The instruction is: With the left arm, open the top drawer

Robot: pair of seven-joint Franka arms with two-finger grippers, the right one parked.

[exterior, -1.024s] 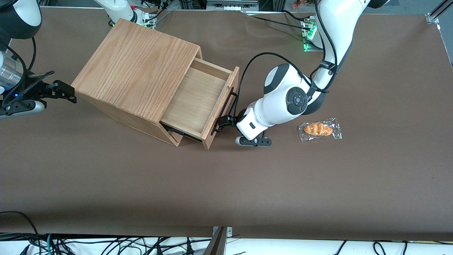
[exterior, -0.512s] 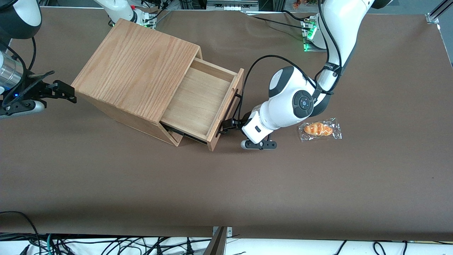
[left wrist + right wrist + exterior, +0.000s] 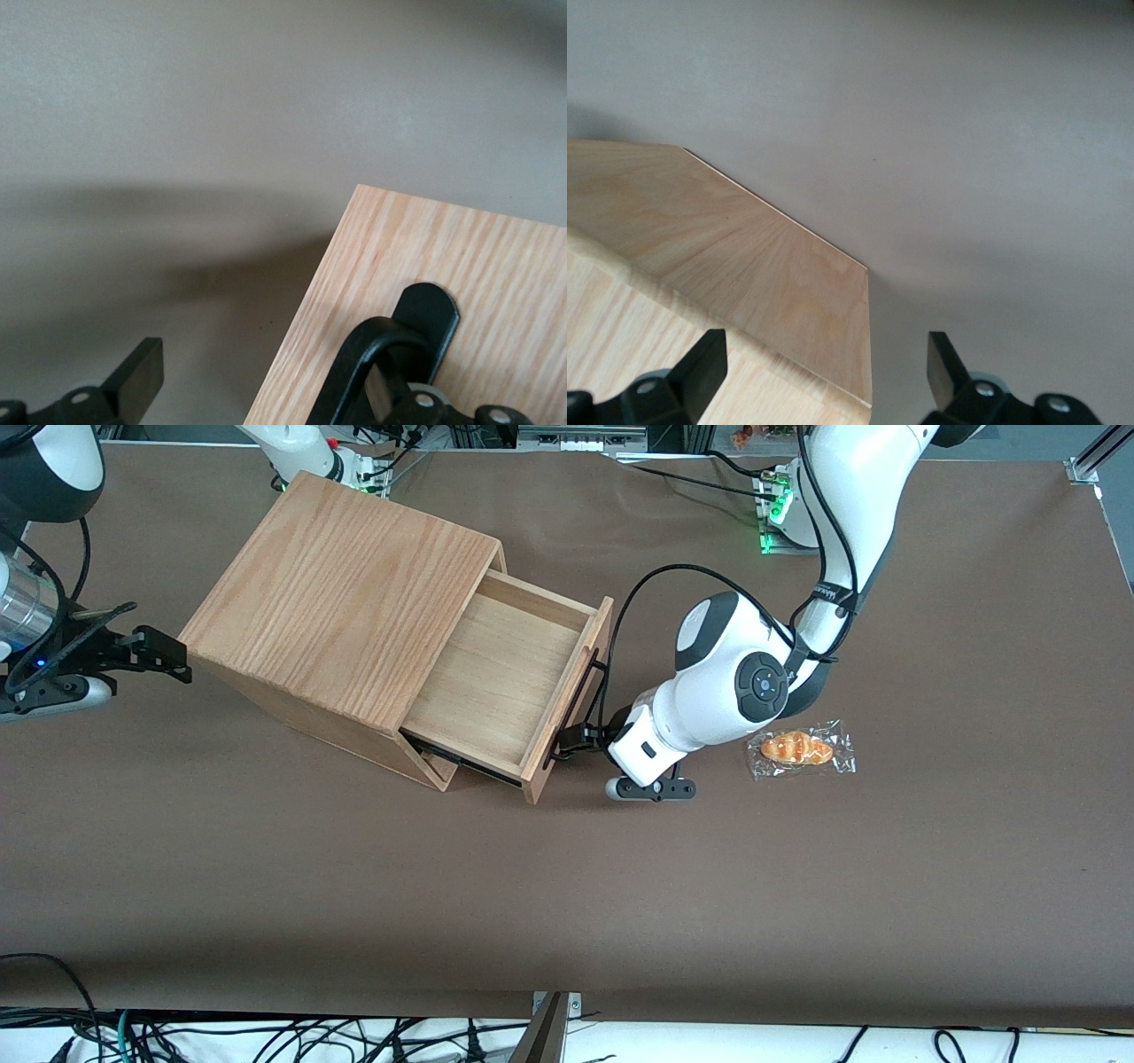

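The top drawer (image 3: 496, 682) stands pulled well out of the oak box (image 3: 345, 593), and its pale tray floor is bare. A thin black bar handle (image 3: 582, 693) runs along its front panel (image 3: 461, 266). My left arm (image 3: 726, 682) reaches low in front of the drawer. Its gripper (image 3: 567, 742) is at the end of the handle nearer the front camera. The gripper (image 3: 257, 385) is open: one finger (image 3: 137, 376) hangs free over the table, and the other sits tucked inside the handle's loop (image 3: 376, 354) against the panel.
A wrapped bread roll (image 3: 800, 748) lies on the brown table (image 3: 567, 886) just past my arm's elbow, toward the working arm's end. The oak box sits angled on the table, toward the parked arm's end.
The drawer has slid farther out of the box, and my gripper and arm have moved with it toward the working arm's end. The motion has slowed in the last half second.
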